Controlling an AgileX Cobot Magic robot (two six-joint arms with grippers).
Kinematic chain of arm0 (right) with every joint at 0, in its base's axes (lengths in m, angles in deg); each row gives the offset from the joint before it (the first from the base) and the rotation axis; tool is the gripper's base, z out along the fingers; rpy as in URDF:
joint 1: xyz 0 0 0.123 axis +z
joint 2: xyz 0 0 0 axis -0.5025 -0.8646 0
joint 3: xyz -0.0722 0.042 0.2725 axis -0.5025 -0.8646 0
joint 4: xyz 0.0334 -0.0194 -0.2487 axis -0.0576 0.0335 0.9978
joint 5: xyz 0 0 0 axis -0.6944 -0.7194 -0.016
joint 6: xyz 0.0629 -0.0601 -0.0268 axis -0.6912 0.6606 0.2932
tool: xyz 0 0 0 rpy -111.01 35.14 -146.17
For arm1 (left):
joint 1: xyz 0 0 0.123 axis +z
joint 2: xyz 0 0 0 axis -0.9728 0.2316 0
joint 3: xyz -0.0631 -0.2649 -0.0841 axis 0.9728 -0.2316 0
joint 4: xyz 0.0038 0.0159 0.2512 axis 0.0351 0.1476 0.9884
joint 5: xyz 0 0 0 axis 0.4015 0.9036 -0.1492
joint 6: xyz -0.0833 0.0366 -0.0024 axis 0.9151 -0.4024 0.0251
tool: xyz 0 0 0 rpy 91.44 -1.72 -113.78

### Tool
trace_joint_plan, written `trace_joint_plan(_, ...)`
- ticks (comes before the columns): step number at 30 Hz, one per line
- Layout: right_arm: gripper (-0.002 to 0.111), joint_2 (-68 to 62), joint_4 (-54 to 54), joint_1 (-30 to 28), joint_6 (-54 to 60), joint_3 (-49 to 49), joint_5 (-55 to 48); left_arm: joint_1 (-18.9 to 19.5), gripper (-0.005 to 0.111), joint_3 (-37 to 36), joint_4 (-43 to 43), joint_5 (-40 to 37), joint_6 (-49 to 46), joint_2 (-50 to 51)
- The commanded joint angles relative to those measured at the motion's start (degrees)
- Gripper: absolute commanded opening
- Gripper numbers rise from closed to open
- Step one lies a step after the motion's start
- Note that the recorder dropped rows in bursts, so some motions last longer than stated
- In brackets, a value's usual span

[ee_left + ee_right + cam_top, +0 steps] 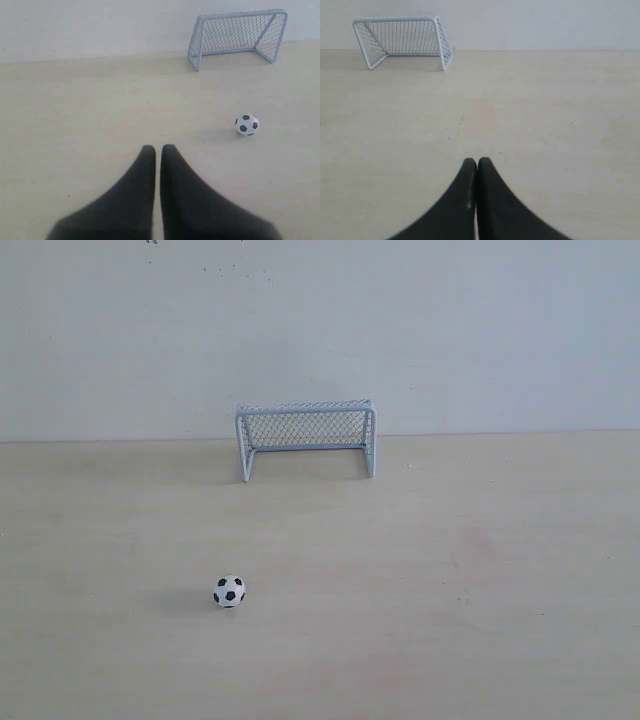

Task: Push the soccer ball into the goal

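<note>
The soccer ball (229, 591), tiny and white with black patches, rests on the pale wooden table left of centre, well in front of the goal (306, 437). That pale blue-white netted goal stands at the table's back edge against the wall, its mouth facing the front. Neither arm shows in the exterior view. In the left wrist view my left gripper (158, 148) is shut and empty, with the ball (247, 124) ahead and off to one side and the goal (238, 37) farther on. My right gripper (477, 160) is shut and empty; its view shows the goal (404, 41) but no ball.
A plain white wall (320, 330) rises right behind the goal. The light wooden table (480, 570) has a faint reddish stain to the right of centre.
</note>
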State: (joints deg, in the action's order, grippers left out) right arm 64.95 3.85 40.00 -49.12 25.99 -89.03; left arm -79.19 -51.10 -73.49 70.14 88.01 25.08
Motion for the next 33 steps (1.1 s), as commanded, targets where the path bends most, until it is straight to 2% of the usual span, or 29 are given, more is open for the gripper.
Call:
trace_joint_plan(1, 0.0, 0.23, 0.04, -0.19, 0.04, 0.01, 0.1, 0.16, 0.004, -0.22, -0.01, 0.21, -0.14, -0.13)
trace_joint_plan(21, 0.0, 0.23, 0.04, -0.19, 0.04, 0.01, 0.21, 0.16, 0.004, -0.22, -0.13, 0.21, -0.13, -0.13)
trace_joint_plan(23, 0.0, 0.23, 0.04, -0.19, 0.04, 0.01, 0.21, 0.16, 0.004, -0.22, -3.08, 0.24, 1.29, -0.13)
trace_joint_plan(28, 0.0, 0.23, 0.04, -0.19, 0.04, 0.01, 0.21, 0.16, 0.004, 8.48, -11.51, -1.22, 1.56, -0.13)
trace_joint_plan(33, 0.0, 0.23, 0.04, -0.19, 0.04, 0.01, 0.21, 0.16, 0.004, 19.8, -12.24, -6.38, 1.56, -0.13)
